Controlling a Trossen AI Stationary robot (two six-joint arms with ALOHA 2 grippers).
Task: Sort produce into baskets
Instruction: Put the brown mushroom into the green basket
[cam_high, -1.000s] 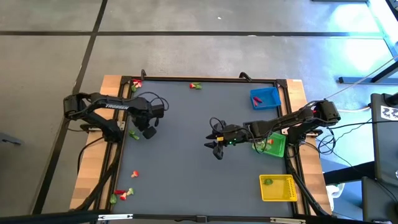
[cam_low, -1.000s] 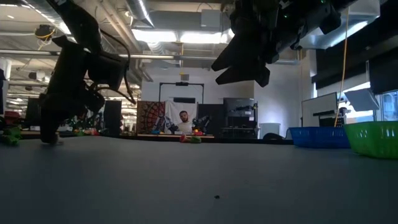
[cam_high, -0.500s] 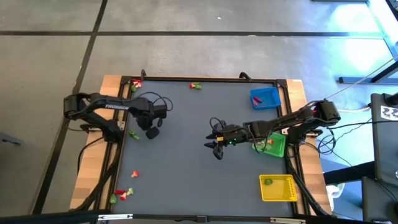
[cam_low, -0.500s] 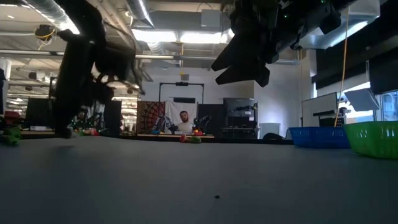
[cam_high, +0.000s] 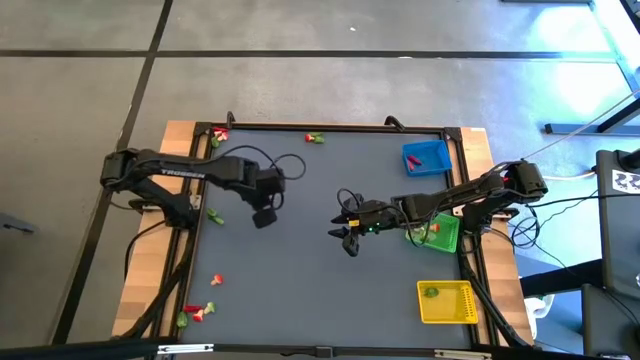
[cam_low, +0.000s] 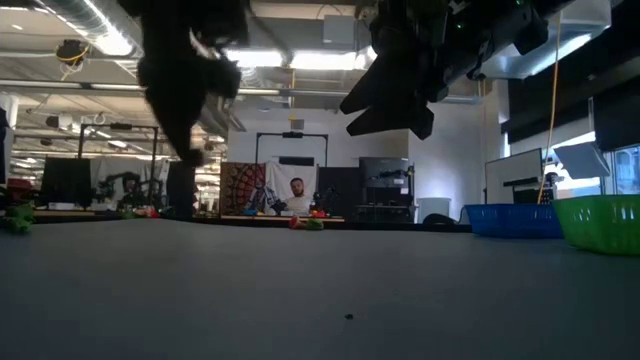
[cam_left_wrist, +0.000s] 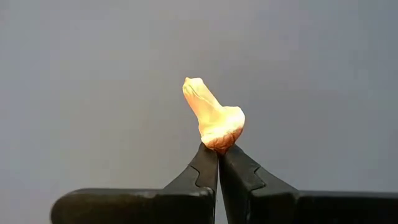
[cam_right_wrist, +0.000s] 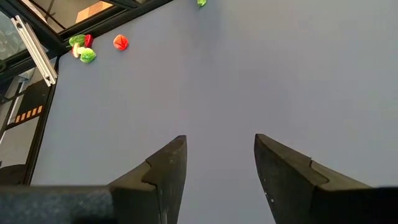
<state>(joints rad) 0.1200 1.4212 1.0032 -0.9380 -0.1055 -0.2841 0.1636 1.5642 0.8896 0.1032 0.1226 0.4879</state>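
My left gripper (cam_high: 263, 215) hangs over the table's left half, shut on a small whitish-orange produce piece (cam_left_wrist: 212, 115). It shows high above the table in the low view (cam_low: 190, 152). My right gripper (cam_high: 347, 240) stands open over the table's middle, with nothing between its fingers (cam_right_wrist: 216, 168). The blue basket (cam_high: 427, 157), green basket (cam_high: 440, 236) and yellow basket (cam_high: 447, 302) stand along the right edge. Loose produce lies at the far left corner (cam_high: 218, 134), at the far edge (cam_high: 316, 138), on the left (cam_high: 214, 215) and at the near left (cam_high: 197, 312). My left gripper pinches the piece's rounded lower end (cam_left_wrist: 217, 143) between its two fingertips. The fingers come from above, pointing down. The piece's narrow end sticks out past the tips, and the piece is lifted clear of the table.
The grey mat has a raised dark frame (cam_high: 330, 127) around it. A green piece lies in the yellow basket (cam_high: 430, 292), and red and green pieces lie in the green one (cam_high: 434, 227). Cables trail from both arms.
My left gripper has risen from the table surface and swung toward the table's middle, tipping and rolling as it went. The whitish-orange piece has come up with it, clear of the mat. The green piece on the left has stayed where it was.
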